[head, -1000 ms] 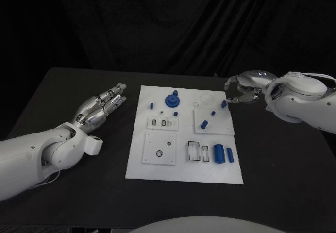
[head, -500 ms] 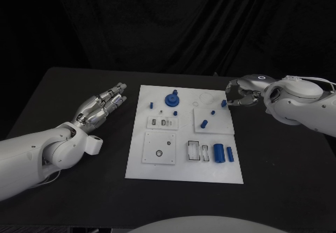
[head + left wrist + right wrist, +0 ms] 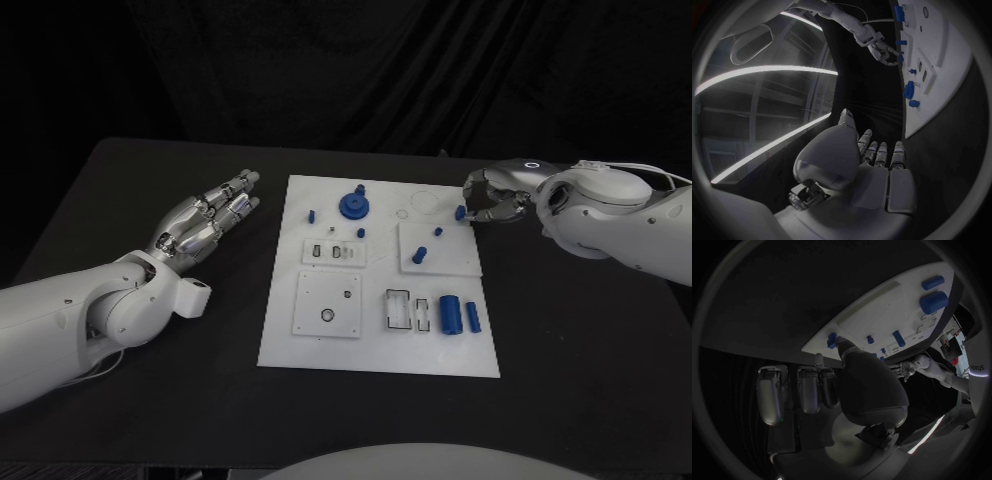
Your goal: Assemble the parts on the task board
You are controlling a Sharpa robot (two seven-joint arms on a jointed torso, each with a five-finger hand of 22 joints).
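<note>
Above the black table (image 3: pixel 130 190), the left hand (image 3: pixel 209 218) is held left of the task board (image 3: pixel 381 355), fingers straight and apart, holding nothing. The white board sits mid-table with blue parts: a round knob (image 3: pixel 353 206) near its far edge, a cylinder (image 3: pixel 451 317) toward its near right. At the board's far right edge, the right hand (image 3: pixel 490 195) reaches toward a small blue peg (image 3: pixel 460 212).

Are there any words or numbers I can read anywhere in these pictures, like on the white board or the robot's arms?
Only a few letters can be read. The task board carries blue parts and cut-outs but no writing. The left hand and right hand show no labels. In the right wrist view dark lettering sits on the white robot body at the right edge, only partly readable.
</note>
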